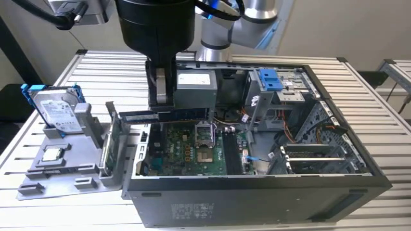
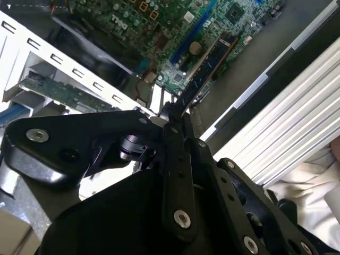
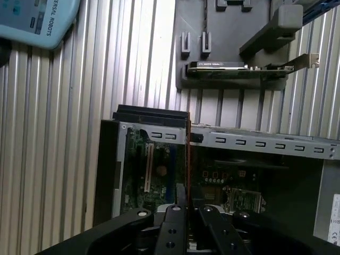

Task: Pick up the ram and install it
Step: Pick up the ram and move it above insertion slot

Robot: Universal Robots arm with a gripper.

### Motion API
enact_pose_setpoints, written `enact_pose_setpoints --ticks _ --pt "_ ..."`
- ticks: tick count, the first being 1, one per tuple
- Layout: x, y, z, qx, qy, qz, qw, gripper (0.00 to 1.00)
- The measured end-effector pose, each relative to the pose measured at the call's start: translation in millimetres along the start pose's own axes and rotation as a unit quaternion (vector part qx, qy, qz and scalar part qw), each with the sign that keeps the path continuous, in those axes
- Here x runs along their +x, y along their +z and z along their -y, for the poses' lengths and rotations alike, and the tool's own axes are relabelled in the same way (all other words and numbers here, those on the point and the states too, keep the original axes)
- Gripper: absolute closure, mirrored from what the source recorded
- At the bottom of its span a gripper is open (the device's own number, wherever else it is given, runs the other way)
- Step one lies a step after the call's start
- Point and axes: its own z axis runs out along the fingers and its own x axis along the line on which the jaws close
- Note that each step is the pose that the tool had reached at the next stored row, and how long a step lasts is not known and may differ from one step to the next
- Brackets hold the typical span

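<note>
One ram [image 1: 186,114] is clamped in the claw [image 1: 161,105], level above the motherboard [image 1: 186,149] of one open case [image 1: 257,197]. At the exterior view's left, one grey tray [image 1: 38,187] holds one hard drive [image 1: 55,113] and one upright card [image 1: 112,142].

Slatted table [image 1: 366,86], computer case [image 1: 257,207], grey holder [image 1: 57,179]

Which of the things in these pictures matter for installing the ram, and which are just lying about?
Part of the job: the ram, held by the gripper; the open computer case; the motherboard inside it.
Just lying about: the hard drive in its blue frame; the green circuit board standing on edge; the processor chip; the grey holder under them.
</note>
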Motion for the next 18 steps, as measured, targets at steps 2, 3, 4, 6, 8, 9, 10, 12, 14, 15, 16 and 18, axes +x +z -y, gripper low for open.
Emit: enact_pose_setpoints --ticks 2,3,4,6,8,9,10,12,14,15,16,18 --pt "0.4 -0.1 5.6 0.0 0.0 0.0 1.0 0.85" --pt "0.6 -0.1 7.8 0.0 0.0 0.0 1.0 0.85" --pt "0.8 -0.1 10.2 0.0 0.0 0.0 1.0 0.85" --pt "1.1 -0.2 14.7 -0.0001 0.0 0.0 1.0 0.85" --pt "1.4 -0.2 18.5 0.0 0.0 0.0001 1.0 0.85" --pt "1.6 -0.3 20.7 -0.0001 0.0 0.0 1.0 0.85" --pt "1.8 -0.4 22.9 -0.0001 0.0 0.0 1.0 0.85" --pt "2.2 -0.4 27.8 -0.0001 0.0 0.0 1.0 0.85" --pt "2.6 -0.6 33.6 -0.0002 0.0 0.0 1.0 0.85" --pt "2.8 -0.5 36.4 -0.0003 0.0 0.0001 1.0 0.85" --pt "3.0 -0.6 39.0 -0.0003 0.0 0.0001 1.0 0.85" --pt "3.4 -0.7 44.4 -0.0005 0.0 0.0 1.0 0.85"
